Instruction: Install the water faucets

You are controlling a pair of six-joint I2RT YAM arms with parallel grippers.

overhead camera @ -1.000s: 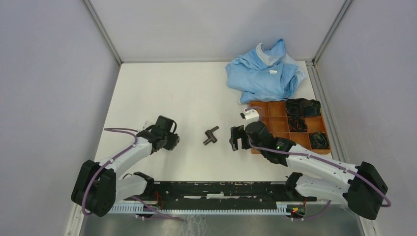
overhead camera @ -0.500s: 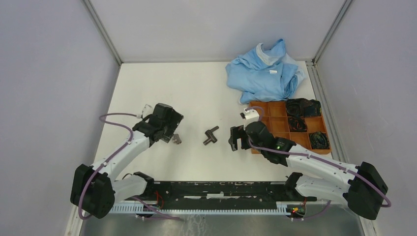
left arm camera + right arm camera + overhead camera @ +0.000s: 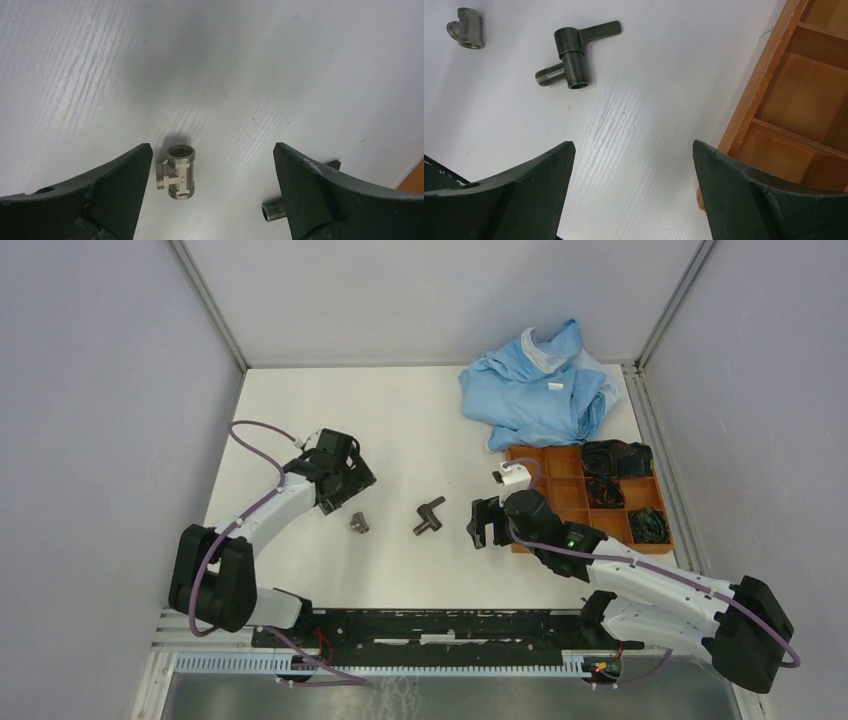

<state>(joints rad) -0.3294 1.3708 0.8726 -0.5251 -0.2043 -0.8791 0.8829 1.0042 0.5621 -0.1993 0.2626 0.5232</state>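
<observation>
A small silver-grey T-shaped fitting (image 3: 359, 524) lies loose on the white table. In the left wrist view the T-shaped fitting (image 3: 179, 171) rests close to the left finger, touching neither finger. My left gripper (image 3: 345, 495) (image 3: 211, 147) hovers open just behind it. A darker faucet piece (image 3: 429, 516) with a lever handle and a threaded stub lies to its right; its stub end (image 3: 274, 210) peeks out by the right finger. My right gripper (image 3: 483, 524) (image 3: 633, 144) stands open and empty right of the faucet piece (image 3: 574, 55), with the fitting (image 3: 466, 27) beyond.
An orange compartment tray (image 3: 560, 490) (image 3: 769, 75) sits right beside my right gripper, with dark parts in its right-hand cells. A crumpled blue cloth (image 3: 540, 390) lies at the back right. Grey walls enclose the table on three sides.
My left gripper opened and let go of the T-shaped fitting, then rose a little and moved toward the back. The fitting stays on the table. The right arm barely moved.
</observation>
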